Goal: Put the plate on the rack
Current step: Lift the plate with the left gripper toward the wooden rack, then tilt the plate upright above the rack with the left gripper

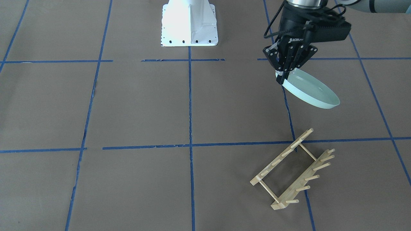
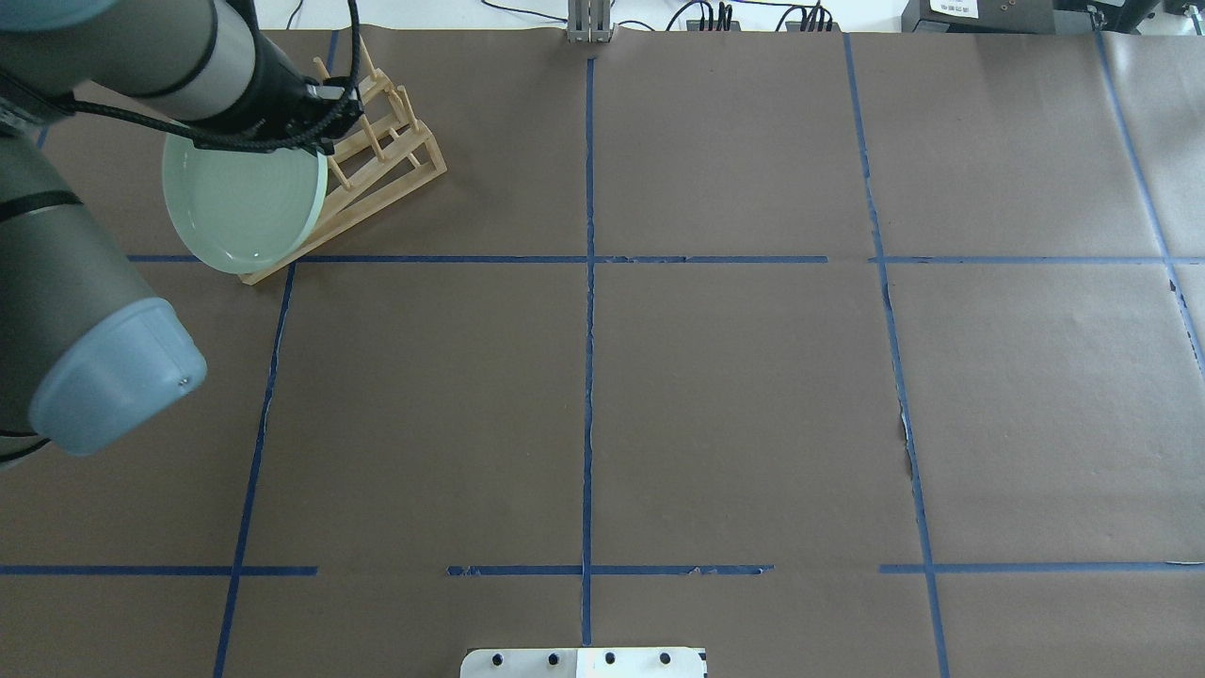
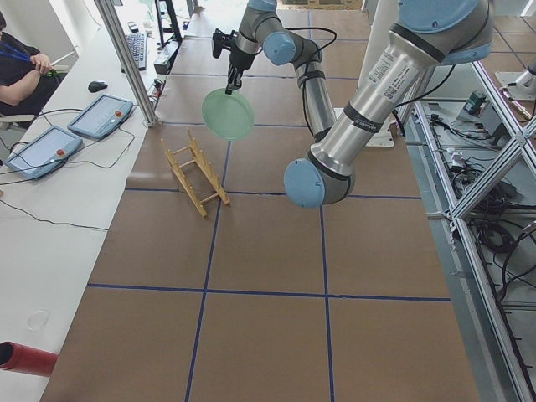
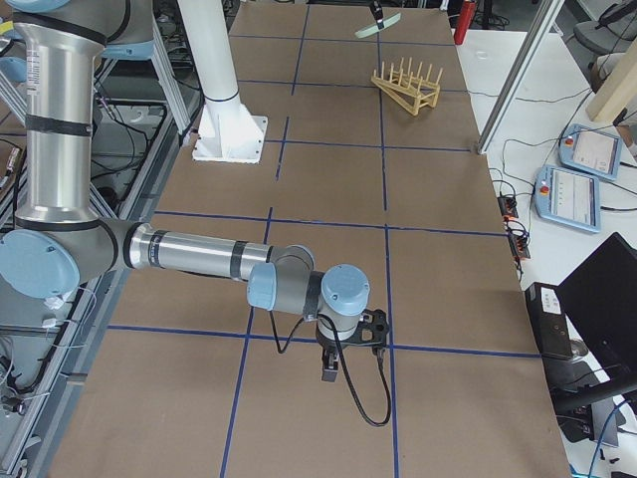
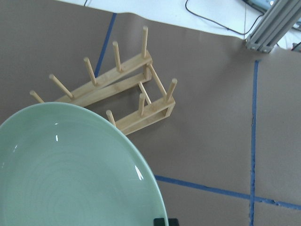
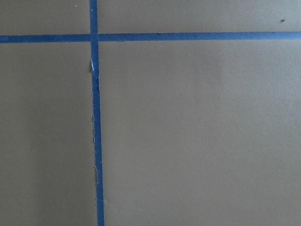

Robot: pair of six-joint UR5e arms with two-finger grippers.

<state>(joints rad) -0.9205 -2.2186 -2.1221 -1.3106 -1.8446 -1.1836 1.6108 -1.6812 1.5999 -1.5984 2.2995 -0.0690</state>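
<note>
holding the plate [image 1: 313, 89] by its edge, the left gripper [image 1: 285, 76] hangs in the air over the robot's left side of the tabletop [image 1: 144, 106]. its jaws are closed tight on the rim, and the plate tips down away from them. the plate touches nothing else. the rack [image 1: 300, 185] sits on the tabletop near it, a bit farther from the robot, and the plate is not in it yet.

to do this step well, i think the arm should turn the plate so it stands on its edge. then it should line that edge up with a gap between the pegs [image 5: 116, 56] and come down slowly. the rack sits crooked to the blue tape lines [image 1: 190, 106], so the plate has to turn to match it. the rack looks light, so a bump could push it away. the jaws should let go only when the plate's low edge rests between the rails.

the view from across the tabletop shows a clear gap between plate and rack. the view from above hides that gap, because there the plate covers one end of the rack. the left wrist view shows the pegs close up, just past the rim. the right gripper [image 4: 330, 370] shows only in the side view, low over the tabletop and well apart from the plate. i cannot tell if its jaws are open or closed.
</note>
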